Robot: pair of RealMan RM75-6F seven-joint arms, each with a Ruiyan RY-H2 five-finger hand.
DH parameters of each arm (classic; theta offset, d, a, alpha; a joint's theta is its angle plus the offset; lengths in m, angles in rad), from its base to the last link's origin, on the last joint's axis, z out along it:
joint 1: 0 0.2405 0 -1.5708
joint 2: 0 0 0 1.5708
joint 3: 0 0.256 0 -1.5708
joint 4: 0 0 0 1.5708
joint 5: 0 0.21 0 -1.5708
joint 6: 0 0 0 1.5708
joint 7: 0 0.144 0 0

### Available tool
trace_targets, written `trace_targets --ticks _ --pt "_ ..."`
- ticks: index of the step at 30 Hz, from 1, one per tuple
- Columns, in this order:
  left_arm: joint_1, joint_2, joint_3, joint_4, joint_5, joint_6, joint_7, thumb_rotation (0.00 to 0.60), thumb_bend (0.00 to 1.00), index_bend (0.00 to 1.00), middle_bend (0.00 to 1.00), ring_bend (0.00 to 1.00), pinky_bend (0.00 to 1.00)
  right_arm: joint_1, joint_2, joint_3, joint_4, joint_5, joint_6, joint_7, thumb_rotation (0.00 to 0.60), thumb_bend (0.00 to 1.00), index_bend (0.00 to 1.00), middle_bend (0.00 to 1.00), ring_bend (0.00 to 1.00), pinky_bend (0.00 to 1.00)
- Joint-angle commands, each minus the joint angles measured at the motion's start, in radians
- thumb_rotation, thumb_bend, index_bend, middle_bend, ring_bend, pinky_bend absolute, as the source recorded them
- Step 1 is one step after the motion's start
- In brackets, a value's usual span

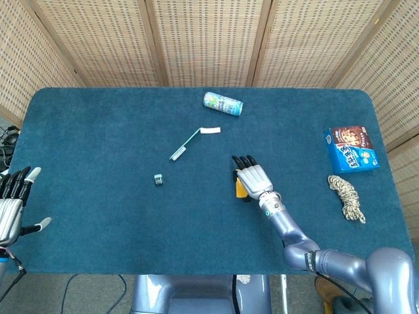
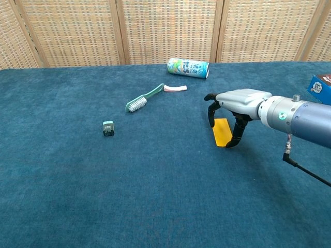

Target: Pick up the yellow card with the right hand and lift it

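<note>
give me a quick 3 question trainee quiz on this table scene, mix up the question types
1. True or false: the yellow card is lifted clear of the table.
2. Which thing lies closest to the toothbrush? A) rope coil B) can C) blue box
3. Fill in: the right hand is poised over the card with its fingers curved ____.

Key
1. False. The card looks flat on the cloth, with fingers on either side of it.
2. B
3. Downward. The left hand sits at the table's edge, fingers spread, holding nothing.
</note>
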Motion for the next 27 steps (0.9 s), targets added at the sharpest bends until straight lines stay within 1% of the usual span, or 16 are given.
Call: trace_targets --ticks 1,9,11,16,19,21,23,25,27 --pt "-0.001 0.0 0.001 0.0 0.0 -0.002 0.001 0.6 0.0 0.0 0.0 0.0 0.0 0.002 -0.005 -0.004 0.004 0.006 -0.002 -0.001 0.6 0.21 0.45 0.0 0.0 0.0" --pt "-0.001 0.0 0.001 -0.001 -0.002 -0.002 -0.001 0.6 0.0 0.0 0.0 0.0 0.0 0.013 -0.032 -0.007 0.048 0.008 0.003 -0.013 0.6 0.22 0.45 0.0 0.0 0.0" --pt "-0.002 0.0 0.001 -0.001 -0.002 -0.003 -0.001 0.6 0.0 0.0 0.0 0.0 0.0 0.014 -0.036 -0.005 0.058 0.014 0.007 -0.018 0.6 0.26 0.46 0.0 0.0 0.0" --pt "-0.003 -0.001 0.003 -0.003 0.0 -0.003 0.002 0.6 0.0 0.0 0.0 0.0 0.0 0.012 -0.031 0.009 0.071 0.023 0.036 -0.03 0.6 0.4 0.46 0.0 0.0 0.0" --pt "-0.003 0.0 0.003 -0.003 -0.001 -0.003 0.002 0.6 0.0 0.0 0.0 0.0 0.0 0.002 -0.001 0.016 0.031 -0.005 0.055 0.002 0.6 0.44 0.46 0.0 0.0 0.0" --pt "-0.003 0.0 0.004 -0.004 0.0 -0.004 0.002 0.6 0.0 0.0 0.0 0.0 0.0 -0.011 0.033 0.019 -0.02 -0.047 0.062 0.065 0.6 0.44 0.43 0.0 0.0 0.0" --pt "-0.003 0.0 0.004 -0.005 0.001 -0.004 0.002 0.6 0.0 0.0 0.0 0.0 0.0 -0.021 0.053 0.017 -0.049 -0.08 0.067 0.111 0.6 0.44 0.4 0.0 0.0 0.0" --pt "-0.003 0.0 0.004 -0.005 0.002 -0.003 0.003 0.6 0.0 0.0 0.0 0.0 0.0 -0.033 0.073 0.01 -0.081 -0.121 0.08 0.155 0.6 0.44 0.39 0.0 0.0 0.0" --pt "-0.003 0.001 0.005 -0.007 0.004 -0.002 0.003 0.6 0.0 0.0 0.0 0.0 0.0 -0.04 0.082 -0.006 -0.095 -0.144 0.087 0.153 0.6 0.43 0.39 0.0 0.0 0.0"
